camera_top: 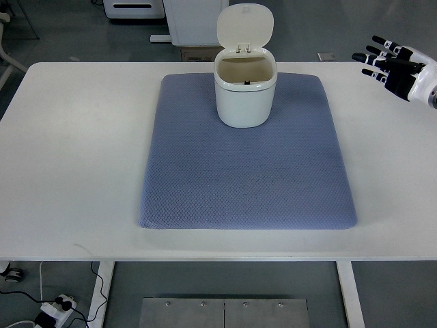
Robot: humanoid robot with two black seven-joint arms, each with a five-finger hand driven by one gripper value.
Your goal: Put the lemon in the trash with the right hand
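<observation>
A white trash bin point(244, 92) stands on the far middle of a blue-grey mat point(246, 164), its flip lid point(245, 26) swung up and open. The inside of the bin that shows is bare. No lemon shows anywhere in the top view. My right hand point(392, 67) hovers at the far right edge of the table, well to the right of the bin, fingers spread and holding nothing. The left arm does not show.
The white table point(75, 157) carries only the mat and bin. Beyond its far edge stand white cabinets point(194, 20) and a cardboard box point(198, 53). Cables and a power strip point(54, 311) lie on the floor at the lower left.
</observation>
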